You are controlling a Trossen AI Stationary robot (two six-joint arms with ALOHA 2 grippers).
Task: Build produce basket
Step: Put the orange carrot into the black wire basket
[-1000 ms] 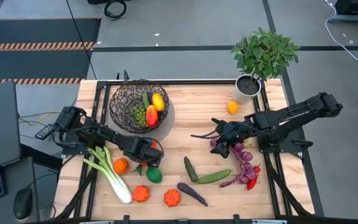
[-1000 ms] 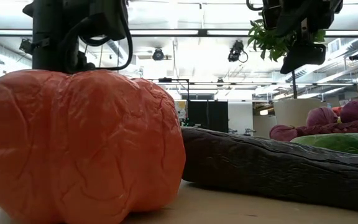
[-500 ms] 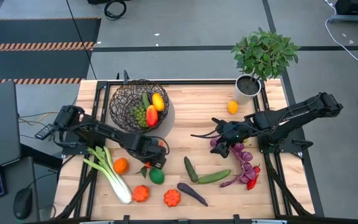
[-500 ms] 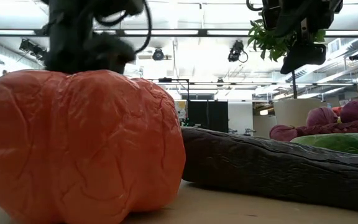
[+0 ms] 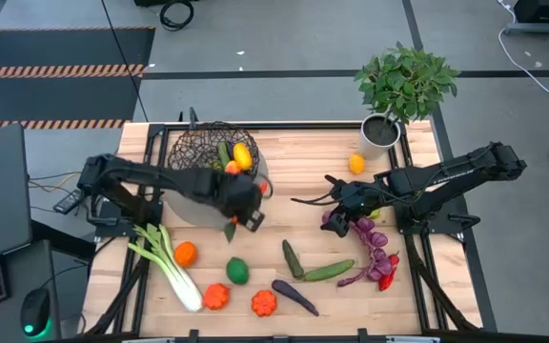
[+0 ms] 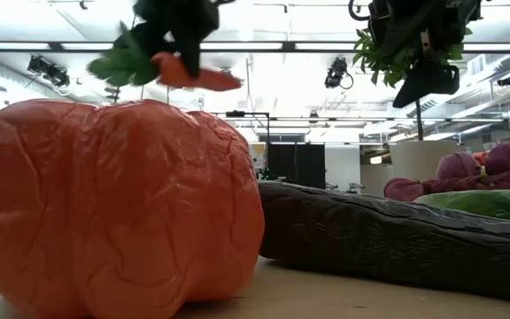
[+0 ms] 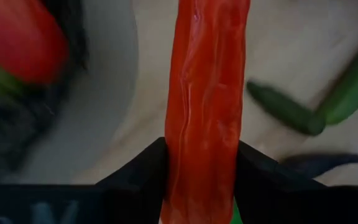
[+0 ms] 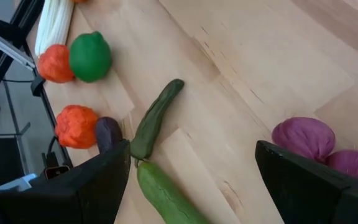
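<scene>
Wooden bench (image 5: 294,181) under a straight-down camera, grey floor around it, potted plant (image 5: 403,90) at the 1 o'clock corner.

Left end effector (image 5: 241,202): closed on a carrot (image 7: 207,106), gripped across the shaft near the leafy end; it is raised clear of the bench, just at the 5 o'clock side of the basket (image 5: 213,157). The carrot reads as a light, wrinkled, slightly soft replica; the leafy-end hold looks secure, though the long free end could swing.

Basket: wire mesh, at 11 o'clock on the bench, already holding grapes, a yellow piece and a red one.

Right end effector (image 5: 336,202): fingers spread wide, holding nothing, hovering at 3 o'clock above the purple onions (image 5: 365,233).

Remaining produce on the bench: leek (image 5: 170,267), orange (image 5: 186,253), lime (image 5: 237,271), two cucumbers (image 5: 313,265), lemon (image 5: 356,164). Round pieces are likely to roll; take them across the widest part.
</scene>
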